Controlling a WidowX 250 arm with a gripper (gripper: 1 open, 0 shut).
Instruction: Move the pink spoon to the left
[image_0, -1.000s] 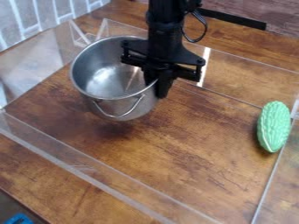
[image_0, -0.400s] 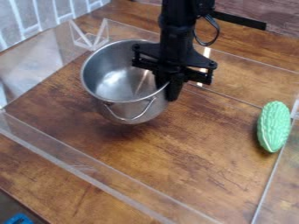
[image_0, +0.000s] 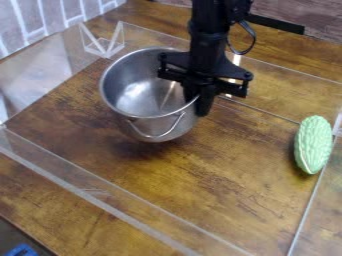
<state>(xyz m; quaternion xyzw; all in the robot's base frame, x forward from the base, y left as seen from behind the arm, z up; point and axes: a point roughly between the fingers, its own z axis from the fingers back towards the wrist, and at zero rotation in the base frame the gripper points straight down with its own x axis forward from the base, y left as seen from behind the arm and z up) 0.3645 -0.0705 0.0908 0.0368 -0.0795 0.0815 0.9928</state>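
The pink spoon does not show in this view. A round steel pot (image_0: 140, 92) hangs tilted a little above the wooden table, with its shadow beneath it. My gripper (image_0: 203, 108) comes straight down from above at the pot's right rim. Its dark fingers are shut on that rim. The arm hides the part of the table just behind the pot.
A bumpy green vegetable (image_0: 315, 143) lies at the right edge. Low clear plastic walls (image_0: 80, 178) fence the wooden table (image_0: 201, 185) along the front left, the back and the right. A clear folded piece (image_0: 100, 40) stands at the back left.
My gripper has moved to the right, and the steel pot has travelled right with it. The green vegetable has stayed put.
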